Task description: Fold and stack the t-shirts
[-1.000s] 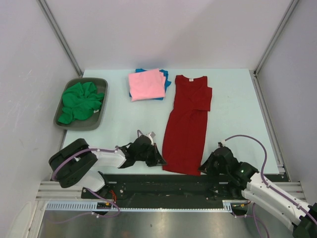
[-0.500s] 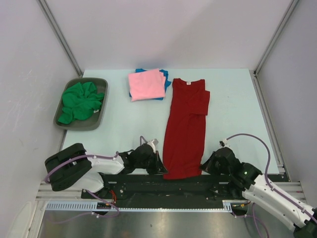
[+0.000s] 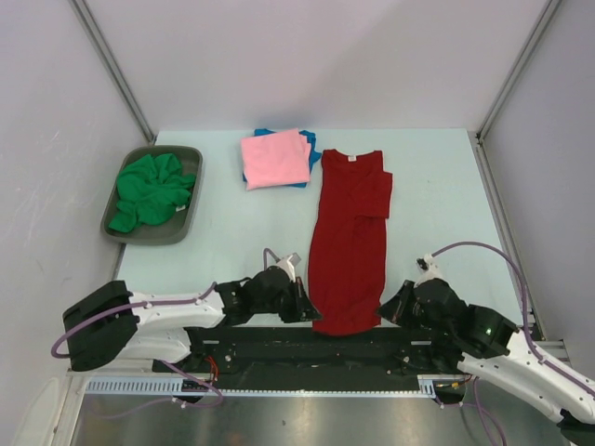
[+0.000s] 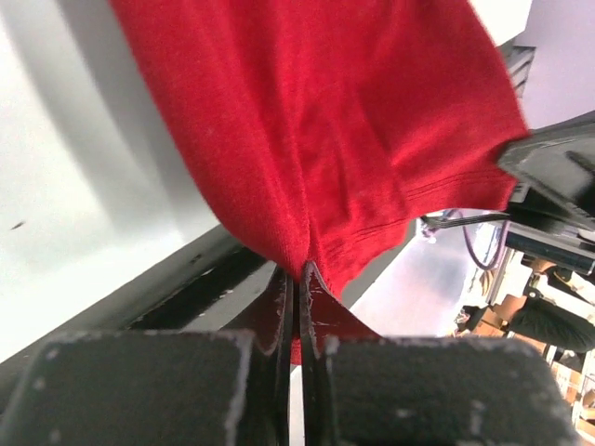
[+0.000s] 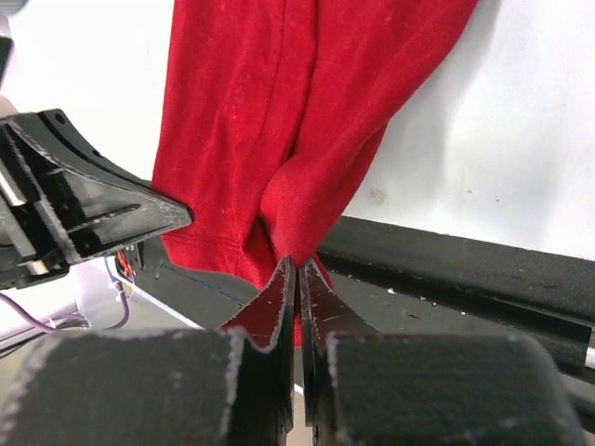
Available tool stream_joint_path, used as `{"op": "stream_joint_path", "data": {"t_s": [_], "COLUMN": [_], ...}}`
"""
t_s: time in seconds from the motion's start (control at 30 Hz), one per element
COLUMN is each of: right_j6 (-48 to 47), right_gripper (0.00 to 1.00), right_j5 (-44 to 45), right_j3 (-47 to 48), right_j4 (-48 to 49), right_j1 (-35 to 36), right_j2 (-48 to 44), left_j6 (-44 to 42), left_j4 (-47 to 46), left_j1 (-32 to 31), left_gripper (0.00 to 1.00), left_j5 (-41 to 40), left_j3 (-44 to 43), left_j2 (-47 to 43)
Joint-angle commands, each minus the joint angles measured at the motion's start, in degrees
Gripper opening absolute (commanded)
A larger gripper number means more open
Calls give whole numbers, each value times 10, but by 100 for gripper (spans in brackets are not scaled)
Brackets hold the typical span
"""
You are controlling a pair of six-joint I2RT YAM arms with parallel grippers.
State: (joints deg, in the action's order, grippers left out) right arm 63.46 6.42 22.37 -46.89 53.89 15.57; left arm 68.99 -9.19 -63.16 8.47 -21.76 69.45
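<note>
The dark red t-shirt (image 3: 349, 237) lies lengthwise on the pale table, folded narrow, collar with small white tag at the far end, hem hanging over the near edge. My left gripper (image 3: 311, 314) is shut on the hem's left corner; the red cloth (image 4: 316, 139) is pinched between its jaws. My right gripper (image 3: 384, 314) is shut on the hem's right corner (image 5: 297, 167). A folded pink t-shirt (image 3: 275, 158) lies on a folded blue one (image 3: 312, 150) at the back. The green t-shirt (image 3: 151, 190) is crumpled in the tray.
A grey tray (image 3: 182, 228) sits at the left side of the table. The black rail (image 3: 307, 348) of the arm bases runs along the near edge under the hem. White walls enclose the table on three sides.
Both grippers have lifted the red shirt's hem a little. The shirt has slid nearer and straightened; its hem now overhangs the rail.
</note>
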Motion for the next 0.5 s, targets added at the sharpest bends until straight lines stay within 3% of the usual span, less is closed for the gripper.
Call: {"op": "stream_joint_path", "data": {"t_s": [0.0,0.47], "right_j6": [-21,-151], "right_gripper": [0,0], "right_j5": [50,127], "right_j3": [46,92], "right_j4": [25,128], "right_j1": [11,-20], "right_j2": [30,119], "left_j6": [-41,-126], "left_j4": [56,47], "left_j1": [15,155], "left_gripper": [0,0], "left_j5": [-16,76], "left_j3": [-72,-180], "left_j2": [-26,56]}}
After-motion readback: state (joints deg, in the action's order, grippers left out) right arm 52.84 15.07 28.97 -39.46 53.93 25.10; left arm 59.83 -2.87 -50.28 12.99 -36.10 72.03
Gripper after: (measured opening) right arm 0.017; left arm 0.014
